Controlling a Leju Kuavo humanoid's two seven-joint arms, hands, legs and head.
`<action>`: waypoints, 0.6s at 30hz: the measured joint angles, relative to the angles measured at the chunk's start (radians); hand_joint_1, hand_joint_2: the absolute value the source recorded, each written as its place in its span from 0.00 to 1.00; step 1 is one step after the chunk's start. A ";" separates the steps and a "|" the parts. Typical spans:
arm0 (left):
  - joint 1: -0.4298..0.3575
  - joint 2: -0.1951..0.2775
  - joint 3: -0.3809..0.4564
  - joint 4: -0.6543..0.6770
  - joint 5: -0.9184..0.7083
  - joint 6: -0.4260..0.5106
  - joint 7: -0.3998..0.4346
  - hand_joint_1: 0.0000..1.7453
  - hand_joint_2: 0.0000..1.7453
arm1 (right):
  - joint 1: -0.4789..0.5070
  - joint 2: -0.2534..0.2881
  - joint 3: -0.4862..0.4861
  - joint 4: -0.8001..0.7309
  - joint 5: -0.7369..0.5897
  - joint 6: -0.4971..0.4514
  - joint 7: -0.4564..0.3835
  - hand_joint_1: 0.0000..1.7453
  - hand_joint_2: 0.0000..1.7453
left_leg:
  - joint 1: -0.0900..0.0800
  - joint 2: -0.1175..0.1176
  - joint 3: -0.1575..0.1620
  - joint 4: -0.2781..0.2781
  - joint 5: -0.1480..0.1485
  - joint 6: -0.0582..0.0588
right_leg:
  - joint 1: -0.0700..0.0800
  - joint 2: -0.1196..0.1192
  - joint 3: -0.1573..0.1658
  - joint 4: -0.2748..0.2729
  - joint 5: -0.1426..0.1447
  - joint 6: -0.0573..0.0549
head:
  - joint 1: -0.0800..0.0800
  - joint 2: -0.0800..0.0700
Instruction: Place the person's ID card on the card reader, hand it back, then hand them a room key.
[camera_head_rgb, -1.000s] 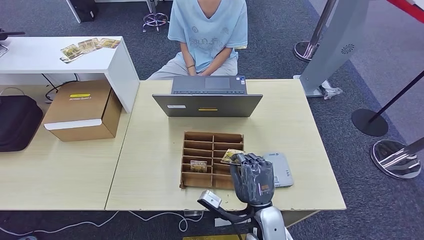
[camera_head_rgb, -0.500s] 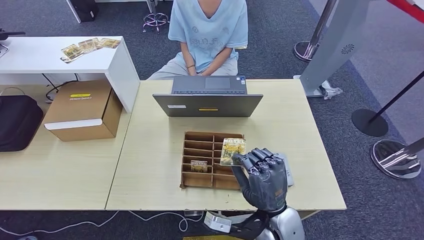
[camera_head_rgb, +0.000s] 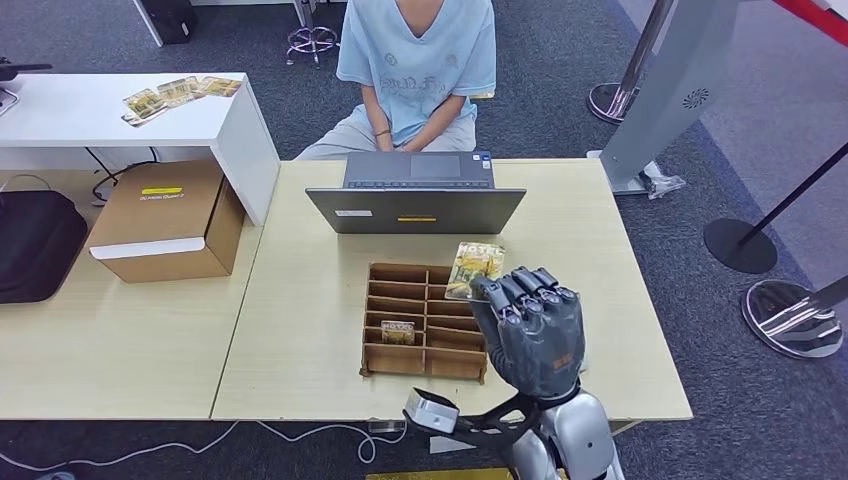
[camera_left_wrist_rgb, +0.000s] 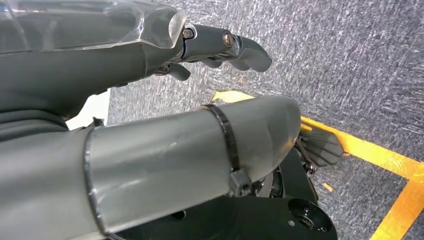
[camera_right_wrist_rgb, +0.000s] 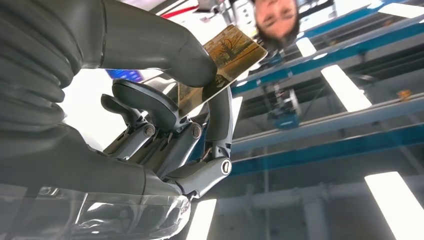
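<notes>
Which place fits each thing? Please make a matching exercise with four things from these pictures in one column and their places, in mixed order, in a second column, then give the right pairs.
Things:
1. room key
2. laptop
3. cardboard box
4. loose cards

Places:
A. on the white side table
B. pinched in the right hand, above the divided tray
C. on the left desk, beside the white table
D. at the far edge of the desk, in front of the seated person

Pairs: 1-B, 2-D, 3-C, 4-A

Head view bright, even, sharp; right wrist view glaring from ceiling lights (camera_right_wrist_rgb: 345, 85), background soft.
</notes>
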 joint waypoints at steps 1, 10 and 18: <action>0.000 0.001 -0.004 0.000 -0.003 0.001 0.000 0.00 0.00 | -0.024 0.000 0.008 0.010 0.012 0.000 0.039 1.00 1.00 | 0.000 0.000 0.000 0.000 0.000 0.000 | 0.000 0.000 0.000 0.000 0.000 0.000 | 0.000 0.000; -0.003 0.005 -0.011 0.000 0.001 0.008 0.001 0.00 0.00 | -0.267 -0.001 0.101 0.138 0.037 0.000 0.310 1.00 1.00 | 0.000 0.001 0.001 0.000 0.002 -0.001 | 0.000 0.001 -0.001 0.001 0.001 -0.001 | 0.000 0.000; -0.006 0.009 -0.012 0.000 0.002 0.007 -0.001 0.00 0.00 | -0.423 -0.017 0.137 0.304 0.009 0.001 0.459 1.00 1.00 | 0.000 0.001 0.001 0.000 0.002 -0.002 | 0.000 0.001 -0.001 0.001 0.001 -0.001 | 0.000 0.000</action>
